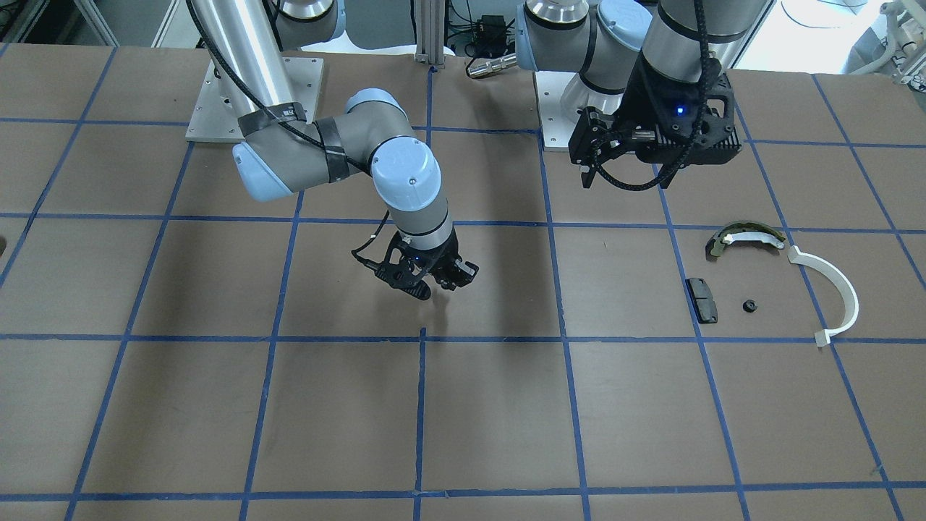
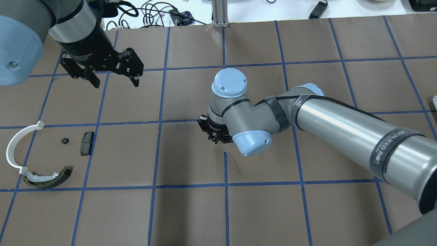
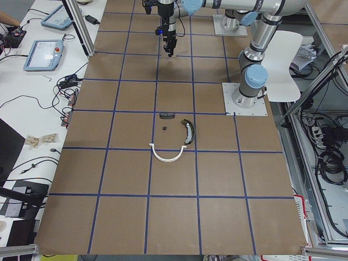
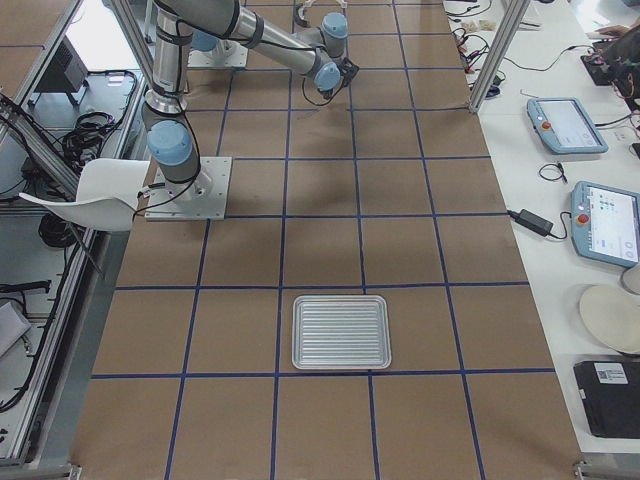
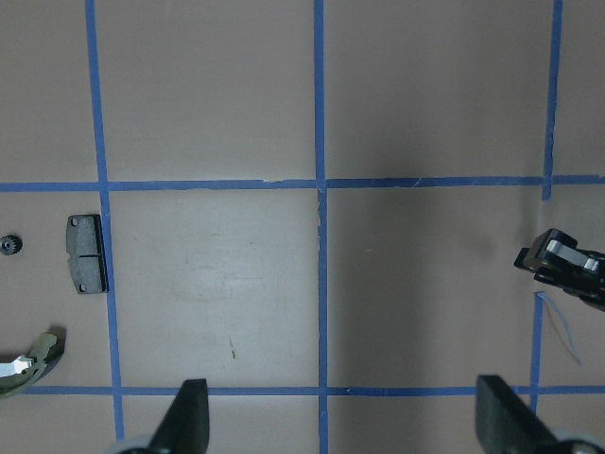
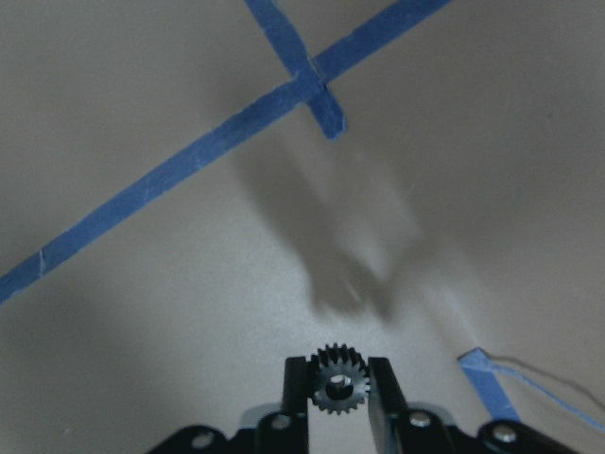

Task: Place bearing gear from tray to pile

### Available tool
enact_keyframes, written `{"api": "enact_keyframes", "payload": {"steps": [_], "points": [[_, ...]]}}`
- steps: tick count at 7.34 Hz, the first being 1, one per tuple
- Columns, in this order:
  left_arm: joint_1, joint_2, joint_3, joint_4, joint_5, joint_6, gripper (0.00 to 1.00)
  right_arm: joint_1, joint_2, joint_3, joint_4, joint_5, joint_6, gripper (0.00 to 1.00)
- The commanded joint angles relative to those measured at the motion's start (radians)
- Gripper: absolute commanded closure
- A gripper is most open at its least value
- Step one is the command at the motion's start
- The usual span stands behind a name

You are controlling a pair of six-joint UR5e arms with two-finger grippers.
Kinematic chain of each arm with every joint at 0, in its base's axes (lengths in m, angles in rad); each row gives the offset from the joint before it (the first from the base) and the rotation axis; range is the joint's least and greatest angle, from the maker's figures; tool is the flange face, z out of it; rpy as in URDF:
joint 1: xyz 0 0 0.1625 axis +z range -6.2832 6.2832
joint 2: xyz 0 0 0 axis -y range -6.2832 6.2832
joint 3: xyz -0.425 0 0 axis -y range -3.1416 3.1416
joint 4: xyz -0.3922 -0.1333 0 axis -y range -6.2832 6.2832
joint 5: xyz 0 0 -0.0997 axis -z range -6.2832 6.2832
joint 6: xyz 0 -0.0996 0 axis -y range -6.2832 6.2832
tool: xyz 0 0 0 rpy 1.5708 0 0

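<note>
My right gripper is shut on a small black bearing gear, pinched between its fingers a little above the table's middle. It also shows in the overhead view. The pile lies on the robot's left: a white half-ring, an olive-and-white curved piece, a black pad and another small black gear. My left gripper is open and empty, high above the table behind the pile. The silver tray is far off on the robot's right.
The table is brown with a blue tape grid. A loose blue tape end curls up near my right gripper. The arm bases stand at the robot's edge. Tablets and cables lie on the operators' side bench.
</note>
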Motion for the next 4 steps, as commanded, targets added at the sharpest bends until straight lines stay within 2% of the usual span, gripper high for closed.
{"api": "enact_keyframes", "payload": {"steps": [1, 3, 4], "points": [[0.000, -0.001, 0.000, 0.004, -0.003, 0.002, 0.00, 0.013, 0.002, -0.013, -0.003, 0.001, 0.003, 0.00], [0.000, -0.003, 0.000, 0.007, -0.003, 0.002, 0.00, -0.051, -0.045, -0.039, 0.038, -0.055, -0.093, 0.00], [-0.001, -0.004, -0.002, 0.007, -0.005, 0.001, 0.00, -0.117, -0.094, -0.050, 0.137, -0.090, -0.240, 0.00]]}}
